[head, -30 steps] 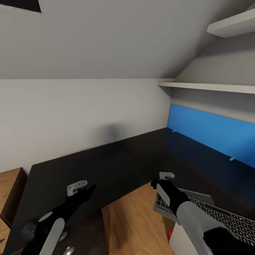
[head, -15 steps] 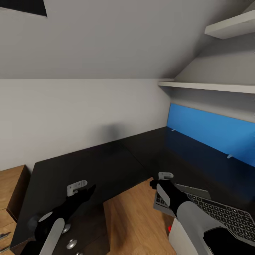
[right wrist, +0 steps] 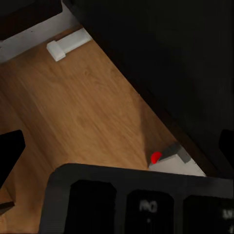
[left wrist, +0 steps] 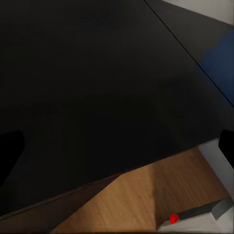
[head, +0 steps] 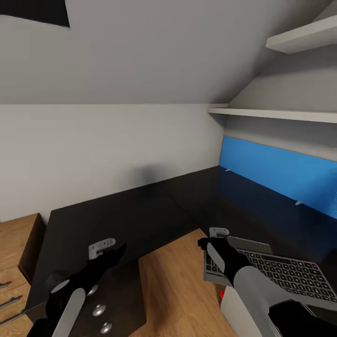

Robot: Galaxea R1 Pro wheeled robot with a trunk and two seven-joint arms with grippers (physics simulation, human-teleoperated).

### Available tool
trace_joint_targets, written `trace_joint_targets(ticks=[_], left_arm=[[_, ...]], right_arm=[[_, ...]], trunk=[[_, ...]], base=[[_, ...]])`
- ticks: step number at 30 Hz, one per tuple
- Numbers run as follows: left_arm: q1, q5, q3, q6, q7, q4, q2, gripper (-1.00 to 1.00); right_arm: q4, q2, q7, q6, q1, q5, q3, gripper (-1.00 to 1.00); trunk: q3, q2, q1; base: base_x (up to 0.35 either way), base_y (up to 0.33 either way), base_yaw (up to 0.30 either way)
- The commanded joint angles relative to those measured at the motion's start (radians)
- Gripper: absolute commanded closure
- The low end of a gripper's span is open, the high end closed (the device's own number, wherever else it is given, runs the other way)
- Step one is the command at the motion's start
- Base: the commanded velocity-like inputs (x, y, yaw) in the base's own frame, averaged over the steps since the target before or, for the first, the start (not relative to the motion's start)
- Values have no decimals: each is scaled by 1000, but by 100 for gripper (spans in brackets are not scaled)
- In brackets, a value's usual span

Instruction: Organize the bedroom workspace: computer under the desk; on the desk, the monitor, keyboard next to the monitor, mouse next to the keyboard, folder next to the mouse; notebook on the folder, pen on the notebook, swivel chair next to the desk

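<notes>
In my head view the black table (head: 126,215) runs in an L across the middle of the frame, with its drawer unit (head: 107,309) and silver knobs at lower left. My left end effector (head: 108,249) hangs over the table's near edge at lower left, holding nothing; I cannot tell how far apart its fingers stand. My right end effector (head: 214,238) sits at lower centre, at the corner of the keyboard (head: 276,274), which lies flat at lower right; whether it grips the keyboard I cannot tell. A small red light (head: 222,295) shows just below the keyboard. A blue panel (head: 281,173) backs the table at right.
</notes>
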Motion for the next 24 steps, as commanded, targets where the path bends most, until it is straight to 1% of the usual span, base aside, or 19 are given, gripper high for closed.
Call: trace_joint_targets(ticks=[1, 13, 21, 24], left_arm=[[-1, 11, -2, 3, 10, -1, 1, -100], [-1, 11, -2, 3, 10, -1, 1, -100], [-1, 11, -2, 4, 10, -1, 1, -100], [-1, 11, -2, 4, 10, -1, 1, -100]], right_arm=[[-1, -1, -9, 4, -1, -11, 8, -100], [-1, -1, -9, 4, -1, -11, 8, -100], [-1, -1, -9, 3, -1, -11, 9, -100], [-1, -1, -8, 2, -1, -11, 9, -100]], trunk=[[-1, -1, 0], [-1, -1, 0], [-1, -1, 0], [-1, -1, 0]], base=[[-55, 0, 0], [-61, 0, 0], [-151, 0, 0], [-241, 0, 0]])
